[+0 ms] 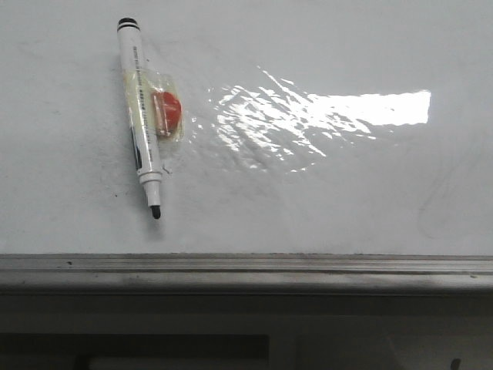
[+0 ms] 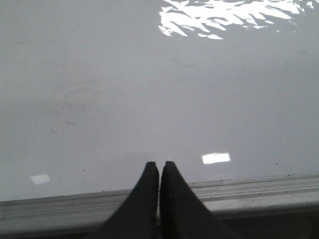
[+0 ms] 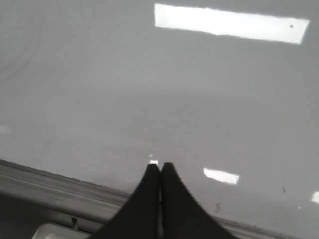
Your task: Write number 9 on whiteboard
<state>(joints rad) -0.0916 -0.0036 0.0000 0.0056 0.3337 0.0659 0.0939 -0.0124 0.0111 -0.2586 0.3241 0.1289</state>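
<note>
The whiteboard (image 1: 323, 200) is glossy white with a glare patch and a grey metal ledge (image 1: 246, 271) along its near edge. A white marker (image 1: 142, 116) with a black uncapped tip lies on it at the left, tip toward the ledge, with an orange-red piece (image 1: 167, 112) taped to its side. No number 9 shows on the board. My left gripper (image 2: 159, 163) is shut and empty over the board's near edge (image 2: 99, 99). My right gripper (image 3: 160, 165) is shut and empty over the board (image 3: 149, 89) near the ledge. Neither gripper shows in the front view.
Faint grey curved smudges (image 1: 443, 193) mark the board at the right. The ledge also shows in the left wrist view (image 2: 259, 191) and the right wrist view (image 3: 50, 186). Below the ledge is a dark shelf area (image 1: 231, 339).
</note>
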